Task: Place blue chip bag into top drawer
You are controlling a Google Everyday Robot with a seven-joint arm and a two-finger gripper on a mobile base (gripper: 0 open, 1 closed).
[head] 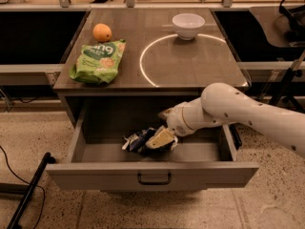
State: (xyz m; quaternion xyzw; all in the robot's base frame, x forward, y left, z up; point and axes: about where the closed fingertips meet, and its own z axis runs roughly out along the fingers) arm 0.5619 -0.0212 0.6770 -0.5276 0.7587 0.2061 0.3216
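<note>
In the camera view we see the wide, shallow grey metal top drawer [95, 174] pulled open, and the crumpled dark navy-blue chip bag [137, 140] lies inside it, near the middle of its floor. Our white-armed gripper [162, 138] reaches down into the drawer from the right, its fingers open at the bag's right end. On the brown surface [190, 66] above the drawer sit a flat bright green snack bag [98, 61], an orange fruit [102, 32] and a white bowl [188, 25]
</note>
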